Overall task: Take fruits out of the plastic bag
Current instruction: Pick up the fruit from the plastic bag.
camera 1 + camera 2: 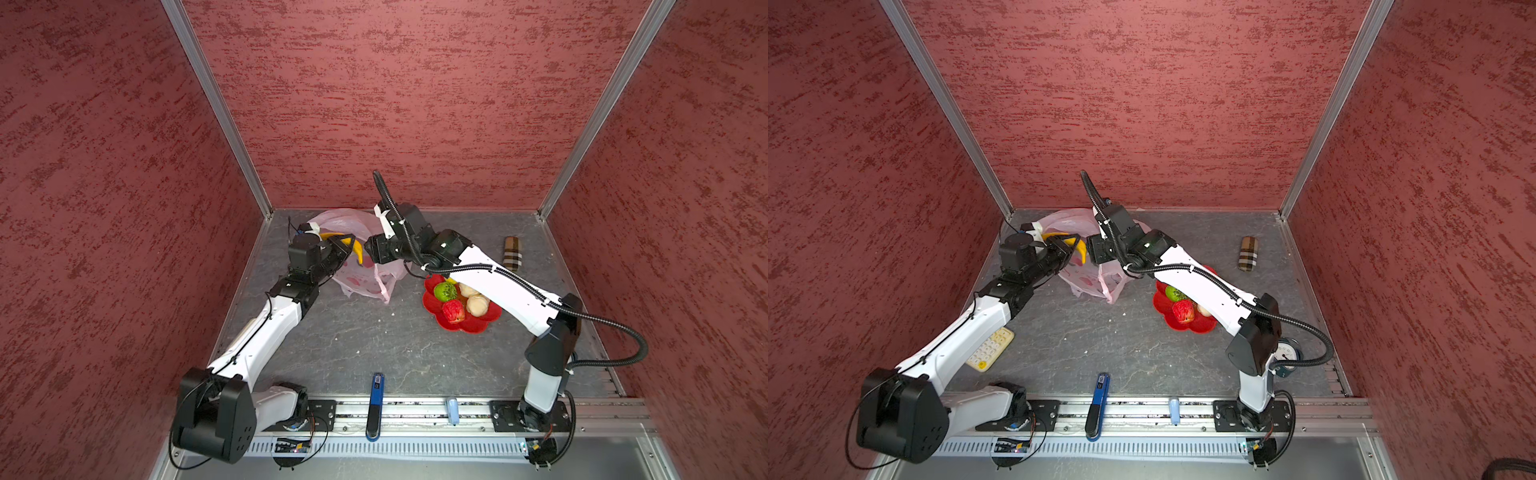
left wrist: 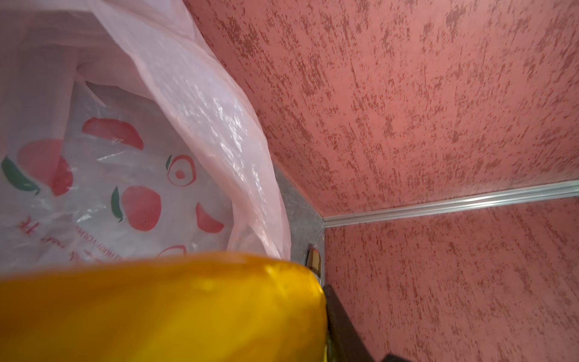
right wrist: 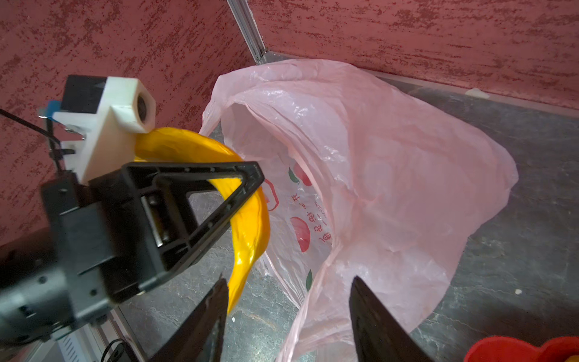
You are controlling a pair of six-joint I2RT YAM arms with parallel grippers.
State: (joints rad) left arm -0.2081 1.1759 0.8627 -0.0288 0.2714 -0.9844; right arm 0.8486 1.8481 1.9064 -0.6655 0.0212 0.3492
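Banana (image 3: 253, 225) clamped in left jaws, held aloft just outside open rim of bag (image 3: 391, 163); right jaws parted, empty; bag near back-left table (image 1: 374, 345) corner; other fruits (image 1: 454, 311) on plate (image 1: 465, 328); bare table in front.

Bare desk (image 1: 365, 340) lies open in the middle. The bag (image 1: 359, 284) blocks the far left, the plate (image 1: 457, 327) the right, a blue tool (image 1: 376, 399) the near edge, a plaid case (image 1: 512, 253) the far right.

The banana (image 2: 156, 313), blurred, runs off the left wrist view's edge.
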